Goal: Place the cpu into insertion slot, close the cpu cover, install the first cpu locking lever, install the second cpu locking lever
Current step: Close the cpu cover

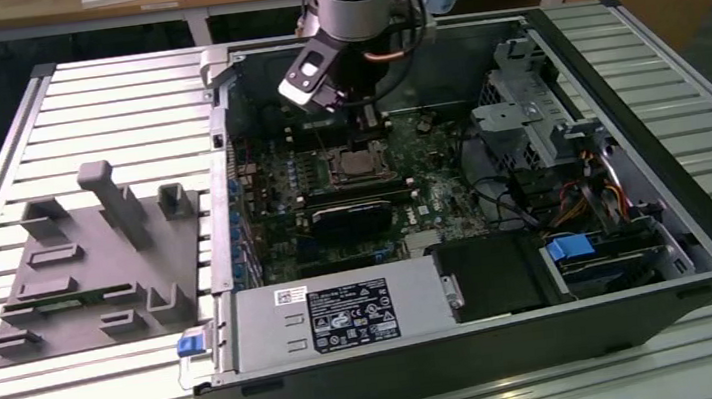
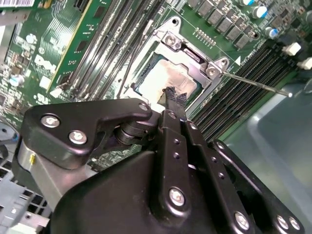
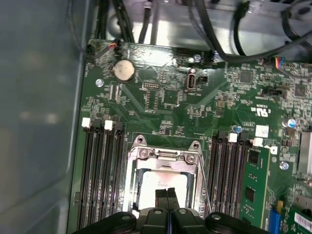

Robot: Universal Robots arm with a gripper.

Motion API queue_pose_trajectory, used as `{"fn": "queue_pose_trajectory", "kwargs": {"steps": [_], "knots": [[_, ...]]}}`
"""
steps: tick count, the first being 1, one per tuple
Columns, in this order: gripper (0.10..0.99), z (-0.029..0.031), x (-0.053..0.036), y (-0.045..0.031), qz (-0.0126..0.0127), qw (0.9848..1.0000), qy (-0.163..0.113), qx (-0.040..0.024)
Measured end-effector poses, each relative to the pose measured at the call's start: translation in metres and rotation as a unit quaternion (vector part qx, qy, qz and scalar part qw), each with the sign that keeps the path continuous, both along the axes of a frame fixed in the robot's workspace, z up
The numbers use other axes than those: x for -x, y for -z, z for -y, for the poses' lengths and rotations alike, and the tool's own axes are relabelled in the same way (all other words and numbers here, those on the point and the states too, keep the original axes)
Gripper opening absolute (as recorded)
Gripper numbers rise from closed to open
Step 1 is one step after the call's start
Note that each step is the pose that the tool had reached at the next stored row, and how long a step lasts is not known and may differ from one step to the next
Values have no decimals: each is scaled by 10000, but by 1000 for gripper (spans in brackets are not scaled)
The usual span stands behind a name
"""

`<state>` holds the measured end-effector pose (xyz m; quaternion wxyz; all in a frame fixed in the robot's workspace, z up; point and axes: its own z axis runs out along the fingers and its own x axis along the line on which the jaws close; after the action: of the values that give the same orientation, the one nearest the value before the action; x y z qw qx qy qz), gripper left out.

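The cpu (image 2: 163, 78) is already seated in the insertion slot (image 1: 359, 164) of the green motherboard (image 3: 161, 97), inside the open computer case (image 1: 684, 253) on the slatted table (image 1: 116, 96). Its dull silver-grey top shows flat and square through the cut-out of the cpu cover (image 2: 192, 56). The cover seems to lie down over the chip as a bright metal frame, with two screws along its hinge side. I judge the first two steps done or all but done.

The locking levers look unfastened. One thin wire lever (image 2: 258, 86) sticks out free over the memory slots (image 2: 243, 92), and the other lever (image 2: 127, 63) runs loose along the opposite side of the socket. Both lever steps therefore appear to be left.

The pincer (image 2: 174, 97) has its black fingers pressed together, holding nothing. In both wrist views its tips sit right over the near edge of the chip and cover. Whether they touch the metal cannot be told.
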<state>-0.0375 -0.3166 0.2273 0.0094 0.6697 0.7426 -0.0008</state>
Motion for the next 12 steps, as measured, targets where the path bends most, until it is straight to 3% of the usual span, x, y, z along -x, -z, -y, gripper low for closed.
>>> {"fn": "queue_pose_trajectory", "kwargs": {"steps": [6, 12], "knots": [[102, 0, 0, 1, 0, 9993, -380, 0], [102, 0, 0, 2, 0, 9972, -753, 0]]}}
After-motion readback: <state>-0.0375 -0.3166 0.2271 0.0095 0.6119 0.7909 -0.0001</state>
